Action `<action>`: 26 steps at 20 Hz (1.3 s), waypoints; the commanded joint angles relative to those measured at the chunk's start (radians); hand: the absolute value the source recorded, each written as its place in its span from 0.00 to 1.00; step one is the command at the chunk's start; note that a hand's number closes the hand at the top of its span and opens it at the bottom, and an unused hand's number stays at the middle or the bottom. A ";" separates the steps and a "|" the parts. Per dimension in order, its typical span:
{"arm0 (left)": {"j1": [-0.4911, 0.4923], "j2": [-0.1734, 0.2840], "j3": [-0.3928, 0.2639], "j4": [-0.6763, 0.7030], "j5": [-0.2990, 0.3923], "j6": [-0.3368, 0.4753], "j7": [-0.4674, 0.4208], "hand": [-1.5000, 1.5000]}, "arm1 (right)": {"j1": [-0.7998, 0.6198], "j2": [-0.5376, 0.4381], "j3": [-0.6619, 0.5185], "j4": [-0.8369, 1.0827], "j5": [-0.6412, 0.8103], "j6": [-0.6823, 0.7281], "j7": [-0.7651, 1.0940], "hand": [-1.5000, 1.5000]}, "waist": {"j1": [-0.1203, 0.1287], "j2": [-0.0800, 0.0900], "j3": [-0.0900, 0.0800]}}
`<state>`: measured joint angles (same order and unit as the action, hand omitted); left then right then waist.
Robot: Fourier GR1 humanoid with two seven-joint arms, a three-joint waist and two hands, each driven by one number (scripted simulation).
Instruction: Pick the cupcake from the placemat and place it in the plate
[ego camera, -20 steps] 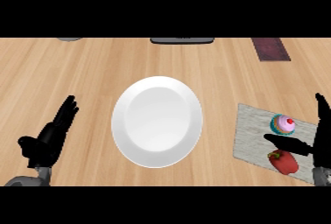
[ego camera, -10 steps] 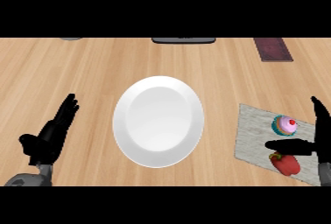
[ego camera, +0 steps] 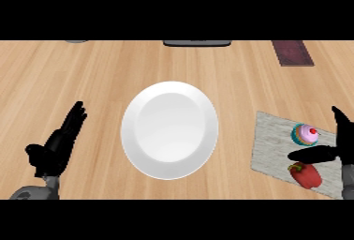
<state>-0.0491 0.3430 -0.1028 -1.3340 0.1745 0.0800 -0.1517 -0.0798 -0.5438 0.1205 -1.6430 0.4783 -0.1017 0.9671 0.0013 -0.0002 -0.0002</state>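
Cupcake stands upright, cherry up, on placemat; right hand beside it, fingers spread wide.

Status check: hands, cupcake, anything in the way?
Both hands open: left hand resting, right hand beside the cupcake. Cupcake on placemat, ungrasped. Red pepper close below it. Plate bare.

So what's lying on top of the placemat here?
The cupcake and a red pepper sit on the placemat. The right hand covers its right edge, hiding anything there.
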 commanded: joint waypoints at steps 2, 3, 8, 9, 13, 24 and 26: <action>-0.005 0.033 0.060 -0.032 0.011 -0.059 0.028 0.50 | -0.044 0.062 -0.017 0.168 0.032 0.018 -0.094 0.00 | 0.004 0.001 0.000; -0.005 0.015 0.062 -0.009 -0.010 -0.058 0.019 0.50 | -0.066 0.048 -0.060 0.174 0.019 0.063 -0.083 0.00 | 0.002 0.001 0.000; -0.022 -0.044 0.074 0.040 -0.040 -0.073 -0.013 0.50 | -0.055 0.128 -0.024 0.199 0.137 0.039 -0.071 0.00 | -0.001 0.001 0.000; 0.029 -0.025 0.066 -0.038 -0.042 -0.071 0.037 0.50 | -0.027 0.086 -0.081 0.268 0.103 0.036 -0.171 0.00 | 0.001 0.000 0.000; 0.009 -0.062 0.068 -0.106 -0.069 -0.042 0.112 0.50 | -0.137 0.133 -0.111 0.401 0.144 0.035 -0.170 0.00 | 0.004 0.000 0.000; -0.012 -0.105 0.092 -0.065 -0.119 -0.065 0.092 0.50 | -0.167 0.150 -0.173 0.577 0.127 0.040 -0.470 1.00 | 0.003 0.001 0.001; -0.005 -0.085 0.132 -0.010 -0.127 -0.103 0.041 0.50 | -0.129 0.166 -0.162 0.544 0.173 0.020 -0.469 1.00 | 0.001 0.000 0.000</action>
<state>-0.0648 0.2634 0.0161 -1.3315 0.0672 -0.0143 -0.1238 -0.2227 -0.4008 -0.0409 -1.1362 0.6123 -0.0510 0.5600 0.0024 -0.0020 -0.0033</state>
